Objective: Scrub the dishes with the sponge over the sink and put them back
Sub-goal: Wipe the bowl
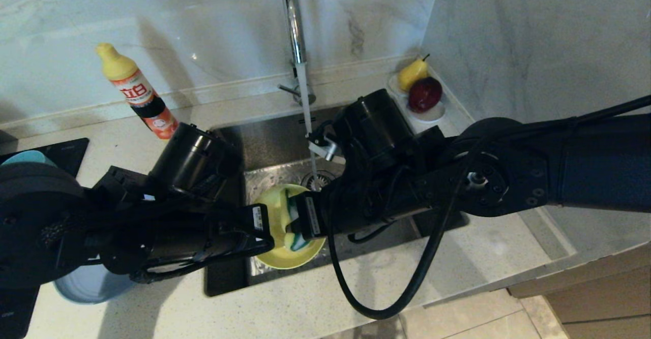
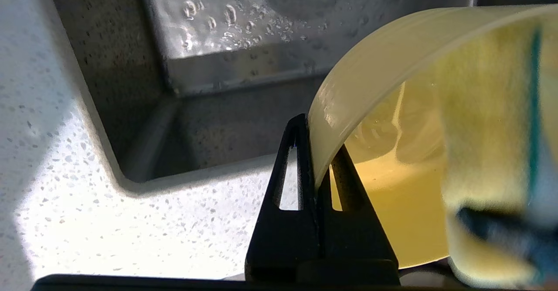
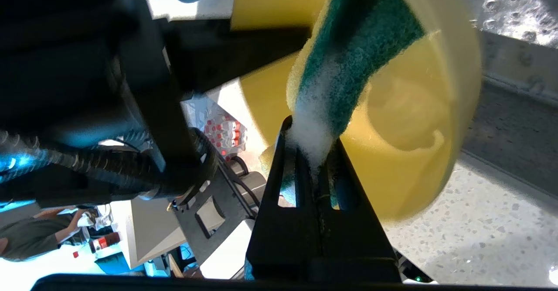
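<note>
Over the steel sink point(image 1: 277, 138) I hold the yellow bowl point(image 1: 290, 258) tilted on its side. My left gripper point(image 1: 268, 228) is shut on its rim; in the left wrist view one finger is inside and one outside, with the gripper point(image 2: 314, 149) pinching the bowl point(image 2: 414, 195). My right gripper point(image 1: 301, 224) is shut on the yellow-and-green sponge point(image 1: 293, 211). The foamy sponge point(image 3: 348, 64) presses into the bowl's hollow point(image 3: 414, 129) just past the gripper point(image 3: 311, 145). The teal bowl point(image 1: 25, 157) and the grey-blue plate point(image 1: 86, 285) sit at the far left, mostly behind my left arm.
Water runs from the chrome tap point(image 1: 295, 29) down to the drain point(image 1: 318, 178). A dish-soap bottle point(image 1: 137, 92) stands on the counter at the back left. A white saucer point(image 1: 432, 113) with fruit sits in the back right corner. A black cable point(image 1: 407, 288) loops below my right arm.
</note>
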